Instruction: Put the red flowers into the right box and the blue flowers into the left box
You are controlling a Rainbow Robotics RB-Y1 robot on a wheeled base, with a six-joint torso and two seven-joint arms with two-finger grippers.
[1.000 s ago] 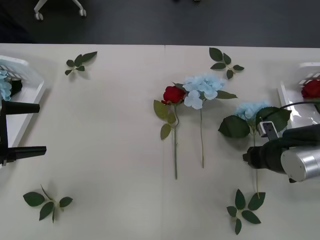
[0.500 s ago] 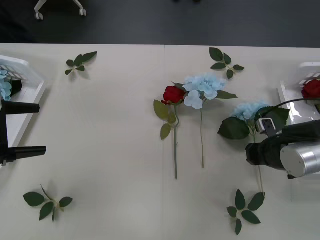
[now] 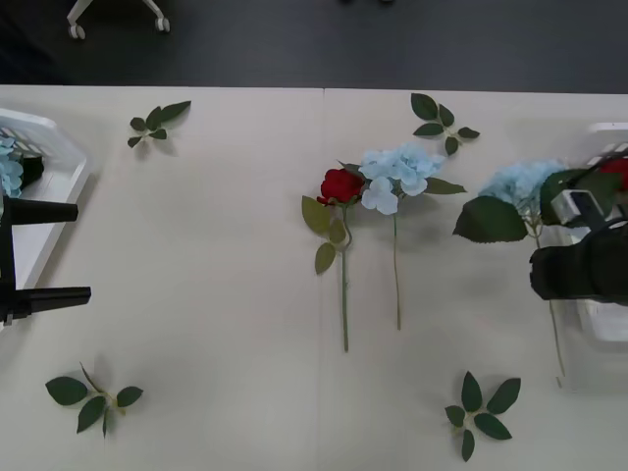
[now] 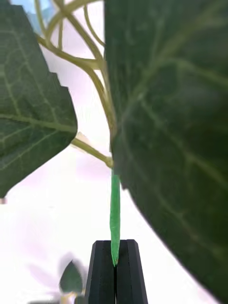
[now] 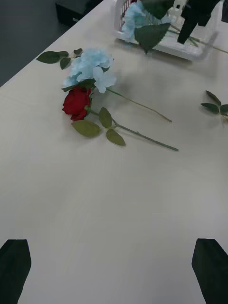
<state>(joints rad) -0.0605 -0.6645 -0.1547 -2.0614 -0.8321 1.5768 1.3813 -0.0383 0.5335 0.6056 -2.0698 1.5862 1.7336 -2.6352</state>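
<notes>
My right gripper (image 3: pixel 555 278) hangs at the table's right side, over the near edge of the right box (image 3: pixel 601 143). Its black fingers (image 4: pixel 102 266) are shut on the thin green stem (image 4: pixel 114 223) of a blue flower (image 3: pixel 524 183), which it holds above the table with its large dark leaves (image 4: pixel 171 118) spread out. A red flower (image 3: pixel 618 171) lies in that box. Mid-table, another red flower (image 3: pixel 340 184) and blue flower (image 3: pixel 397 168) lie side by side. The left box (image 3: pixel 47 147) holds blue flowers (image 3: pixel 8 169). Beside it, my left gripper (image 3: pixel 44 252) stays open.
Flowerless green leaf sprigs lie at the far left (image 3: pixel 157 123), far middle-right (image 3: pixel 442 123), near left (image 3: pixel 93 397) and near right (image 3: pixel 481 407). Beyond the table's far edge is dark floor with a chair base (image 3: pixel 116 12).
My right gripper has lifted the blue flower off the table, almost straight up. The left arm has not moved.
</notes>
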